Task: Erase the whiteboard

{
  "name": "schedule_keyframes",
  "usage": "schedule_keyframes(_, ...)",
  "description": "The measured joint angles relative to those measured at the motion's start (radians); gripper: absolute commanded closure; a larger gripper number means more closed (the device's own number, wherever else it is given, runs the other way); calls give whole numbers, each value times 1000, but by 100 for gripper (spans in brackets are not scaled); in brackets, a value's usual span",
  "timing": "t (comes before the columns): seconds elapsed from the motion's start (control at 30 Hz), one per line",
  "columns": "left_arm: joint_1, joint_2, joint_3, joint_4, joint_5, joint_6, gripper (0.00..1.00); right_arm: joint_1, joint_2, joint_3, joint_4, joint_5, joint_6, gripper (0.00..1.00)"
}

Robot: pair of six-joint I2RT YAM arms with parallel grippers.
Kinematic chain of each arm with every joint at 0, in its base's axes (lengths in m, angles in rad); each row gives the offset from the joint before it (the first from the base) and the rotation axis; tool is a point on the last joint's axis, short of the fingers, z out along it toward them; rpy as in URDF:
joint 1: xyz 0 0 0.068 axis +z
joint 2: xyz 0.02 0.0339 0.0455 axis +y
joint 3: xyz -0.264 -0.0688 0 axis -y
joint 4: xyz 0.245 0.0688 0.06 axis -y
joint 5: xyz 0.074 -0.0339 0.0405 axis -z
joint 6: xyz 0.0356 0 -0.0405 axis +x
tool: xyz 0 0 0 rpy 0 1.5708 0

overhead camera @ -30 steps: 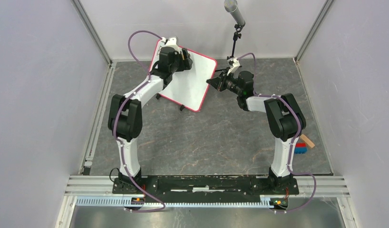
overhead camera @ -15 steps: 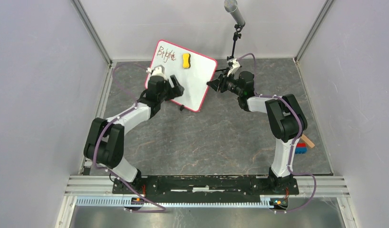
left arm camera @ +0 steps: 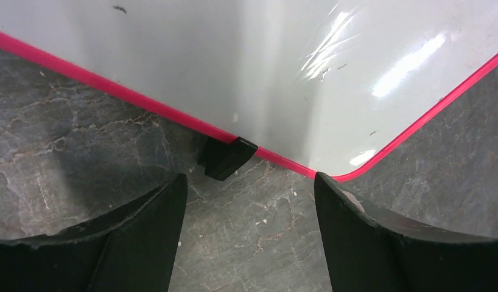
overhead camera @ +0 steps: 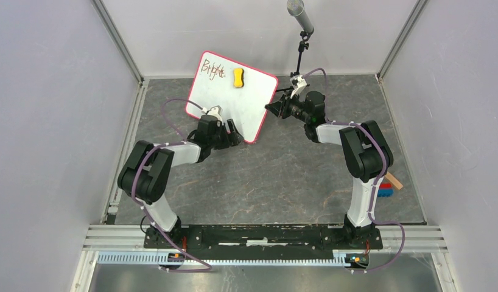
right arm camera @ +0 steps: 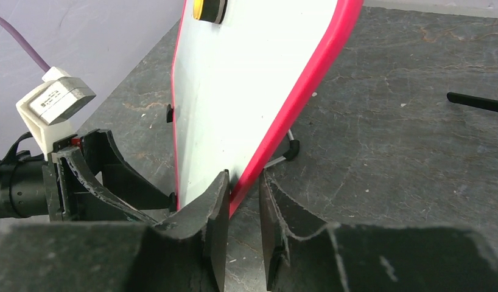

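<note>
The whiteboard (overhead camera: 234,103) stands tilted at the back, with a red-pink rim and dark handwriting (overhead camera: 212,70) near its top left. A yellow eraser (overhead camera: 238,77) sticks to its face. My right gripper (overhead camera: 272,108) is shut on the board's right edge; the right wrist view shows the rim (right arm camera: 283,115) between the jaws of the right gripper (right arm camera: 243,182). My left gripper (overhead camera: 234,135) is open and empty just in front of the board's near corner. The left wrist view shows the left gripper (left arm camera: 249,188) near a black foot (left arm camera: 225,158) under the board (left arm camera: 234,61).
A microphone on a thin black stand (overhead camera: 301,36) rises behind the right gripper; one stand leg (right arm camera: 478,102) lies on the floor. Red, blue and wooden blocks (overhead camera: 389,185) lie by the right wall. Grey walls enclose the dark stone table (overhead camera: 283,176).
My left arm has pulled back from the board's upper part to its near corner, uncovering the handwriting and the yellow eraser. The right arm and board have not moved.
</note>
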Motion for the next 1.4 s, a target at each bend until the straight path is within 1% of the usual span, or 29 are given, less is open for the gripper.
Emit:
schedule_keyframes(0.07, 0, 10, 7, 4, 1, 21, 28, 0, 0, 0, 1, 0, 0, 78)
schedule_keyframes(0.1, 0, 17, 11, 4, 1, 30, 33, 0, 0, 0, 2, -1, 0, 79)
schedule_keyframes(0.13, 0, 25, 17, 5, 1, 43, 40, 0, 0, 0, 2, -3, 2, 80)
schedule_keyframes(0.17, 0, 33, 21, 6, 1, 50, 44, 0, 0, 0, 2, -3, 3, 81)
schedule_keyframes(0.33, -1, 57, 33, 10, 0, 108, 49, 0, 0, 0, 5, -6, 13, 86)
schedule_keyframes(0.47, -8, 59, 48, -14, -9, 153, 52, 0, 0, 0, 5, -6, 13, 90)
schedule_keyframes(0.57, -21, 64, 68, -42, -26, 192, 51, 0, 0, 6, -1, -7, 12, 93)
schedule_keyframes(0.7, -42, 74, 99, -83, -50, 241, 48, 0, 1, 21, -25, -8, 7, 100)
schedule_keyframes(0.73, -47, 74, 104, -90, -55, 253, 47, 0, 1, 26, -35, -9, 3, 100)
schedule_keyframes(0.83, -59, 78, 127, -125, -68, 292, 38, -1, 2, 34, -50, -13, -3, 100)
schedule_keyframes(0.93, -73, 81, 154, -145, -83, 322, 38, -2, 3, 43, -63, -18, -6, 100)
schedule_keyframes(1.07, -81, 82, 179, -171, -105, 359, 47, -3, 6, 47, -64, -24, -7, 100)
schedule_keyframes(1.27, -82, 91, 204, -194, -129, 393, 68, -5, 6, 47, -66, -30, -9, 100)
schedule_keyframes(1.4, -85, 91, 204, -198, -152, 397, 77, -5, 6, 47, -65, -32, -14, 100)
